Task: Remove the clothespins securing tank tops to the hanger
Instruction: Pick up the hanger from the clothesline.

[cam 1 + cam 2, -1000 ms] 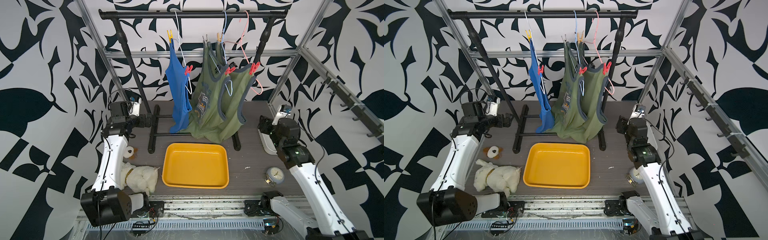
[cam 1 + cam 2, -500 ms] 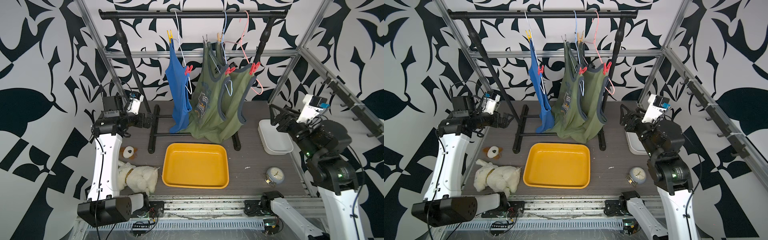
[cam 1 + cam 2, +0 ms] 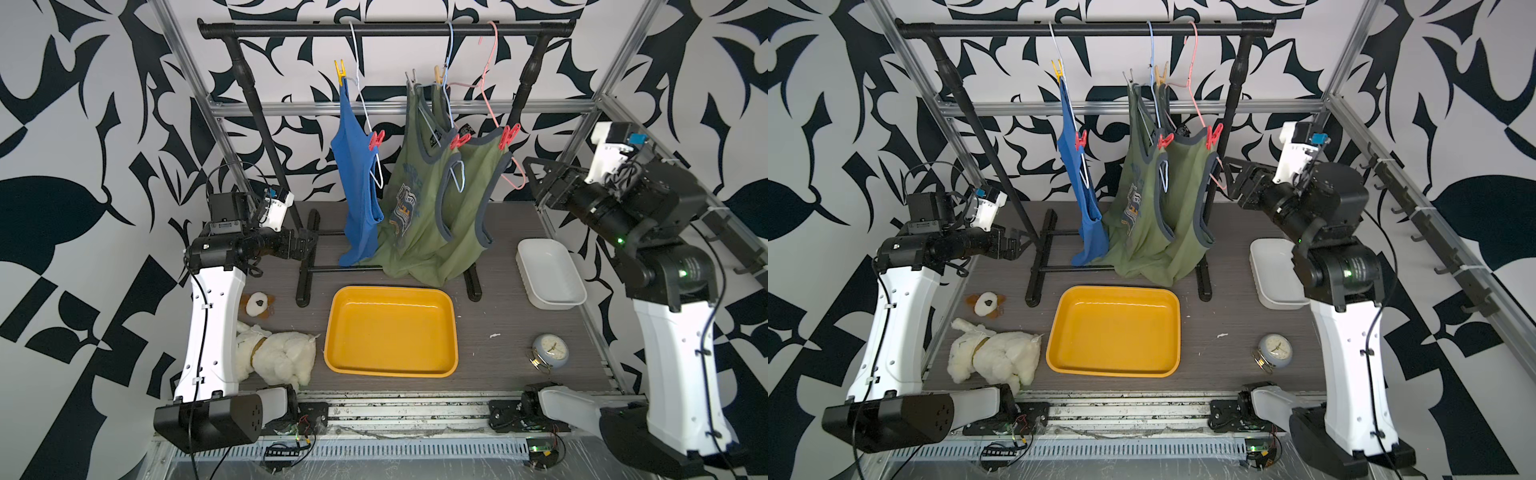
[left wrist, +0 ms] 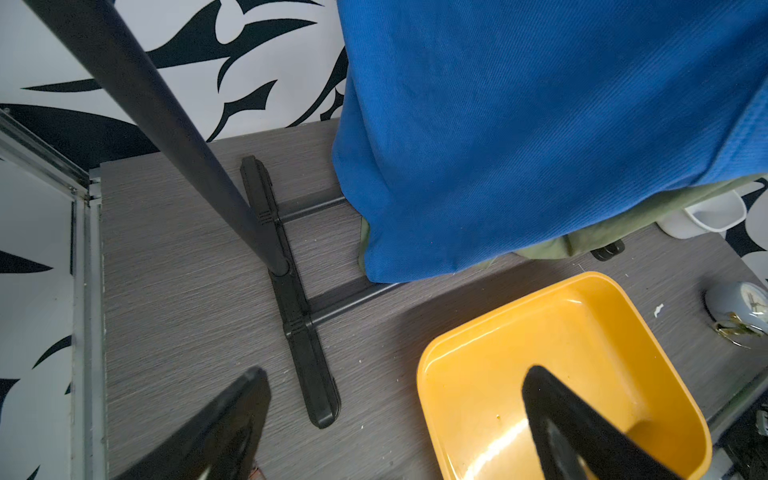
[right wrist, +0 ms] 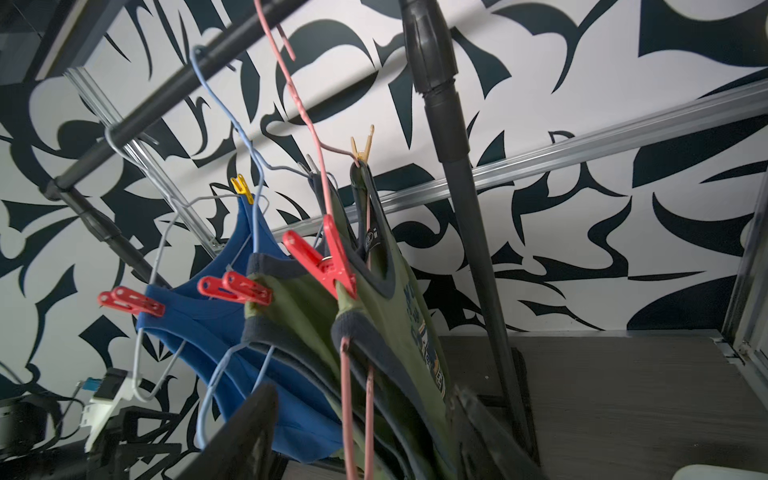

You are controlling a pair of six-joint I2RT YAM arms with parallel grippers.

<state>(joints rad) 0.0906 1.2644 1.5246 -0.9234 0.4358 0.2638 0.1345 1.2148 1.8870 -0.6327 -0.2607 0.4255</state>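
Right gripper has climbed from table level toward the clothespins, jaws spread and empty. All six pegs clip the tank tops to hangers on the black rail, unshifted. Left gripper has lifted slightly beside the post, jaws wide apart, holding nothing.

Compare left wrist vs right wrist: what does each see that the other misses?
Left wrist only: the yellow tray and the clock on the table.
Right wrist only: the red pegs, yellow peg, tan peg and the hanger hooks on the rail.
Both: the blue top, green tops and a rack post.
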